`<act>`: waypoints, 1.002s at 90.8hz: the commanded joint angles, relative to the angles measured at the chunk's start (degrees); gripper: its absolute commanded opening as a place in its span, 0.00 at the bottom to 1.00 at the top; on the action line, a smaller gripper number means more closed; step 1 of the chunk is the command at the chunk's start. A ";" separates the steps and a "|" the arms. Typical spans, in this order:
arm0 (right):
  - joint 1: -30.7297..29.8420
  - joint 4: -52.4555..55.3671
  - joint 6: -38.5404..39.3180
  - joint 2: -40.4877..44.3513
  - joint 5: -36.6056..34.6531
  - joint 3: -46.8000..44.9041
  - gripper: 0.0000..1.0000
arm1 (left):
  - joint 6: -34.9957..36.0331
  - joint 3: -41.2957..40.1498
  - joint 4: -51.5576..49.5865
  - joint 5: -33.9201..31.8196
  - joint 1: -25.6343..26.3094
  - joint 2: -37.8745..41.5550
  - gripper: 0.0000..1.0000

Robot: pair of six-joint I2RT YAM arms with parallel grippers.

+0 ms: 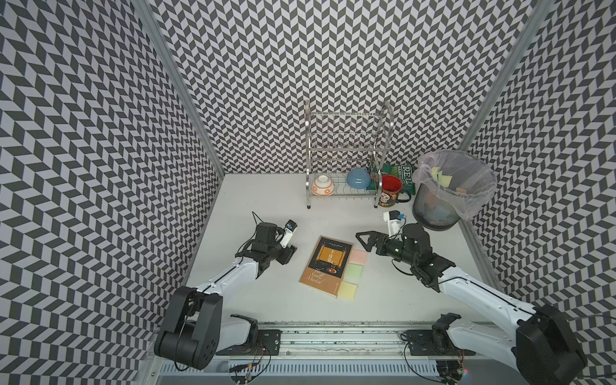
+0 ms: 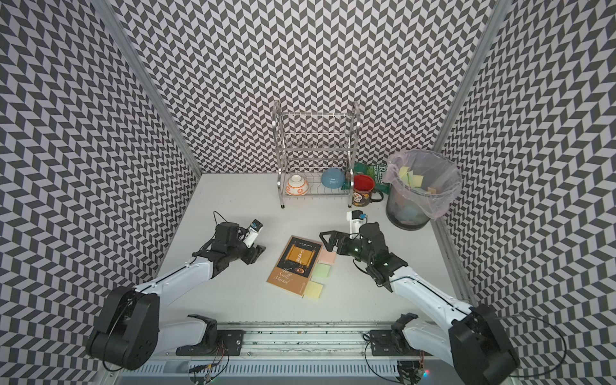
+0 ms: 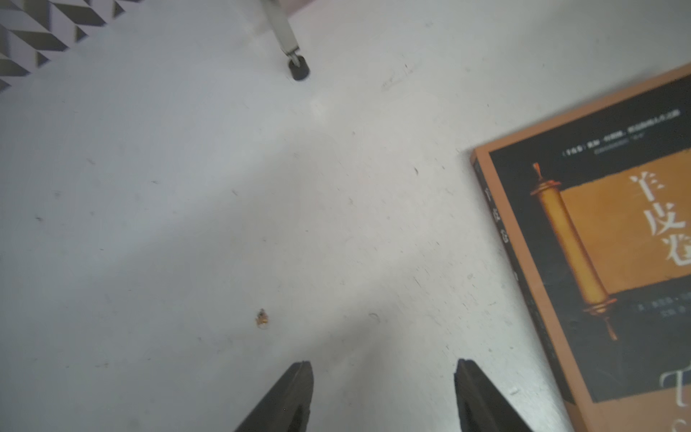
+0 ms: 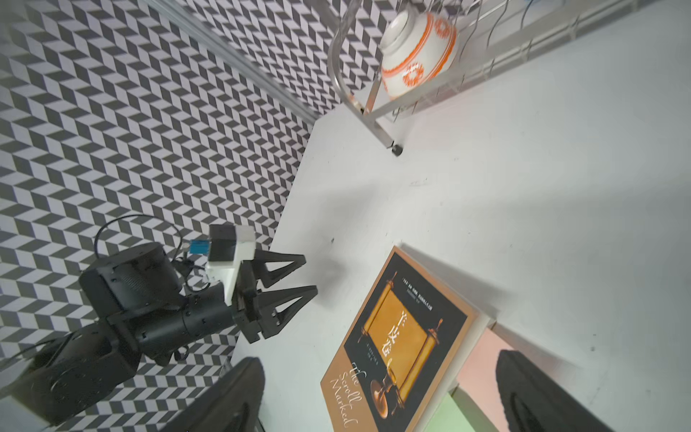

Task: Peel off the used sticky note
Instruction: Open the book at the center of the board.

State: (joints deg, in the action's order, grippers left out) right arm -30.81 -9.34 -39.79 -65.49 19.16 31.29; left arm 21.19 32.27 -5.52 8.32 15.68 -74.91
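White counter [image 1: 260, 206], with a wire rack [image 1: 346, 150] at the far side and a lined bin [image 1: 433, 213] far right. At centre a brown book [image 1: 325, 266] lies flat and shut. The right hand [image 1: 361, 240], jaws wide and empty, hangs over the book's far right corner. The left hand [image 1: 289, 255], jaws partly apart and empty, sits left of the book, clear of it. Three sticky notes, pink [image 1: 359, 256], green [image 1: 354, 271] and yellow [image 1: 347, 289], project from the book's right edge, far to near. Step judged: approach. The next move likely calls for pinching the pink note's free edge alone, with the book kept down.
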 commanded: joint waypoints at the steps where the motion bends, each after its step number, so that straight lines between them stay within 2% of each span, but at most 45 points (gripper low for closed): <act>1: -1.98 -4.16 -1.75 -3.28 2.70 -0.14 1.00 | 0.44 1.35 -1.70 -3.54 2.04 -2.64 0.65; 24: -3.13 -8.28 -4.77 -12.79 6.41 2.06 1.00 | 2.24 -0.02 -1.57 -5.63 5.83 -4.38 0.70; 39: -4.06 -7.14 -5.84 -16.96 5.28 4.54 1.00 | 2.37 0.00 -1.72 -7.63 7.26 -6.27 0.71; 91: -4.97 -9.52 -9.77 -23.13 1.81 4.35 1.00 | 1.49 -1.06 0.24 -10.09 9.41 -8.22 0.72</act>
State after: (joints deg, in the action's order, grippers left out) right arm -35.46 -15.35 -48.97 -87.39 22.22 35.46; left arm 22.70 32.36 -3.73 -0.32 24.75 -82.02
